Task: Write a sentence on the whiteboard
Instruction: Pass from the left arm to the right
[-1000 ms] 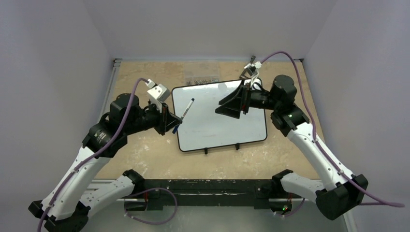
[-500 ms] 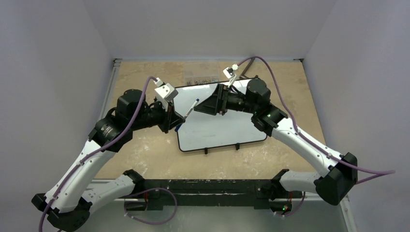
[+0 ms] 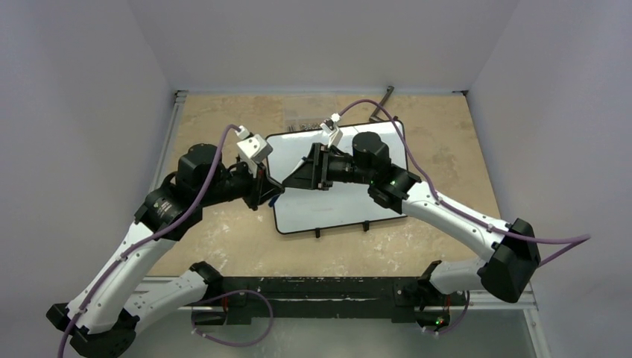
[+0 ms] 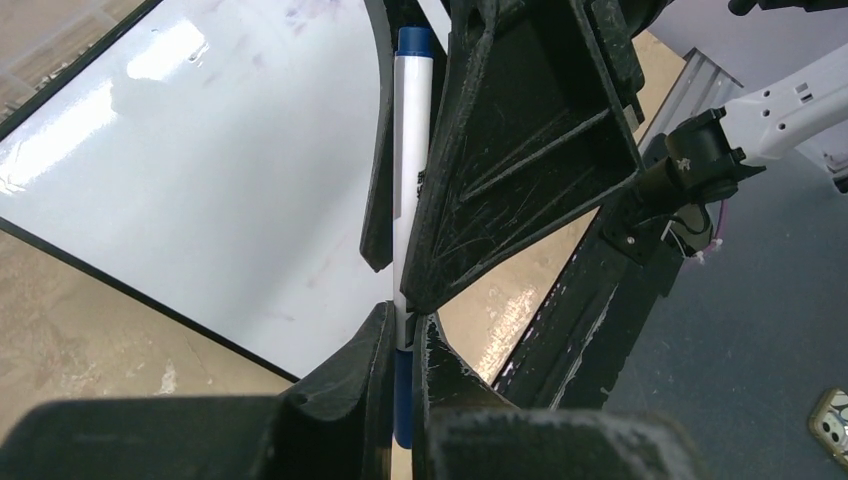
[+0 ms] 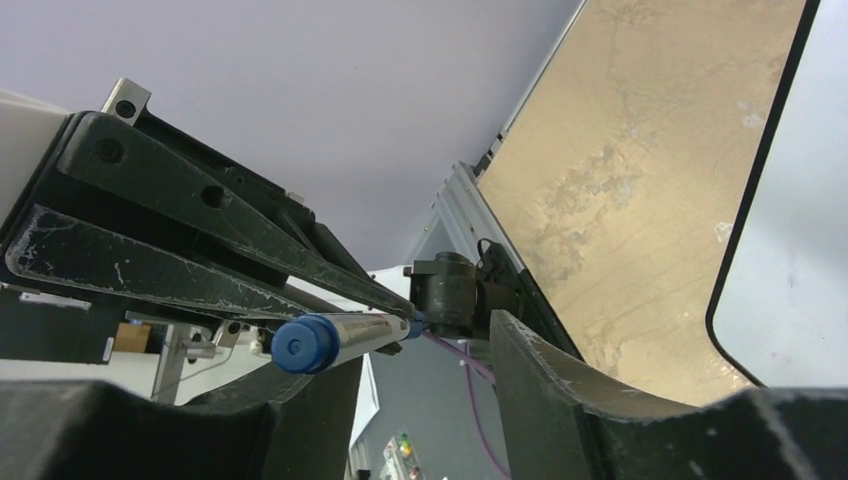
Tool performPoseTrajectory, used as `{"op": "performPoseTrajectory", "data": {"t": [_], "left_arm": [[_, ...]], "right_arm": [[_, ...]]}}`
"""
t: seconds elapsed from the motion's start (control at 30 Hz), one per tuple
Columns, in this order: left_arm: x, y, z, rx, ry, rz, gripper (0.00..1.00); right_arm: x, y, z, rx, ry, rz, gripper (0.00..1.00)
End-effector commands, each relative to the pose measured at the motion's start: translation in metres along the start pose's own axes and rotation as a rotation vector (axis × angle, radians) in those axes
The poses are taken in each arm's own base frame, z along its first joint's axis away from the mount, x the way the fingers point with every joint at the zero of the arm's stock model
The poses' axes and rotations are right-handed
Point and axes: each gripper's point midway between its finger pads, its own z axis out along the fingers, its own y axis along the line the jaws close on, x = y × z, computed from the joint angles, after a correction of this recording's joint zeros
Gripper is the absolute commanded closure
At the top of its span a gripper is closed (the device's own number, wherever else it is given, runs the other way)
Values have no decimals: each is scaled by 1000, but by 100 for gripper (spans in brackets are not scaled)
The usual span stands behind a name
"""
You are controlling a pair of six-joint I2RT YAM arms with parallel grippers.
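L gripper (image 4: 405, 325) clamped on pen (image 4: 408, 130); R gripper (image 3: 288, 183) jaws apart, tip-to-tip w/ L; both arms angled inward.

Soft, even overhead light, moderately bright; white glare patches streak the whiteboard (image 4: 180, 170) toward its upper-left corner in the left wrist view; shadows around the whiteboard faint; wrist-view foregrounds dark, slightly blurred.

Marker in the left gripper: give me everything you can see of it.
The marker is a slim white barrel with blue at both ends, plastic by its look. The left gripper is shut on its lower part, holding it in the air near the whiteboard. Its upper end sits between the open fingers of the right gripper; contact there is unclear.
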Motion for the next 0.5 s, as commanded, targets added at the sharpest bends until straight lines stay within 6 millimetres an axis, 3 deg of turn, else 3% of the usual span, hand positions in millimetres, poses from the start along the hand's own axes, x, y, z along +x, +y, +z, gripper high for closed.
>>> {"op": "performPoseTrajectory", "data": {"t": [0.0,0.27,0.4,0.47], "left_arm": [[-7,-12,2,70,-34,42,100],[-1,-21,3,126,-18,62,100],[-1,-18,2,111,-17,67,100],[0,-16,2,98,-13,65,100]], "right_arm": [[-15,27,1,-55,-46,-30,54],[-10,29,4,-81,-11,-46,73],[-5,28,1,-74,8,-59,97],[-4,27,-2,-65,9,-61,100]]}}
